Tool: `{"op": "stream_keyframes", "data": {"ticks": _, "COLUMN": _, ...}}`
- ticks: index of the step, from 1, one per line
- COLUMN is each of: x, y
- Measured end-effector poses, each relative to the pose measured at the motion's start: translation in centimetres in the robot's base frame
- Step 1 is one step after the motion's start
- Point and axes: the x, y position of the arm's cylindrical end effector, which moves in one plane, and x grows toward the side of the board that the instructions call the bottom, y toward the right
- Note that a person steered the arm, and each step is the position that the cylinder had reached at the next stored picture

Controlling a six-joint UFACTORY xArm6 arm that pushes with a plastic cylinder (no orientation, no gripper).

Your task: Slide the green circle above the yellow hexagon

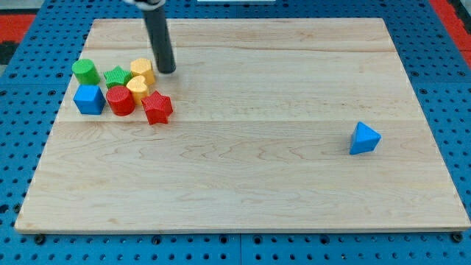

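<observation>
The green circle (85, 71) stands at the left of the wooden board, at the left end of a cluster of blocks. The yellow hexagon (143, 70) sits at the cluster's upper right, with a green star (116, 76) between the two. My tip (168, 71) rests on the board just right of the yellow hexagon, close to it or touching it, and well right of the green circle.
A blue cube (89, 99), a red cylinder (120, 100), a second yellow block (137, 89) and a red star (157, 107) complete the cluster. A blue triangle (364, 138) lies alone at the right. The wooden board (243, 184) lies on a blue pegboard.
</observation>
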Motion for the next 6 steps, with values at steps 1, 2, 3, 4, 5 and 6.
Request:
{"op": "stream_keyframes", "data": {"ticks": 1, "x": -4.4, "y": -2.0}}
{"op": "stream_keyframes", "data": {"ticks": 2, "x": -5.1, "y": -8.1}}
{"op": "stream_keyframes", "data": {"ticks": 3, "x": -3.6, "y": -13.8}}
{"op": "stream_keyframes", "data": {"ticks": 4, "x": -0.2, "y": -18.4}}
{"op": "stream_keyframes", "data": {"ticks": 5, "x": 2.6, "y": -19.0}}
{"op": "stream_keyframes", "data": {"ticks": 6, "x": 5.2, "y": -17.9}}
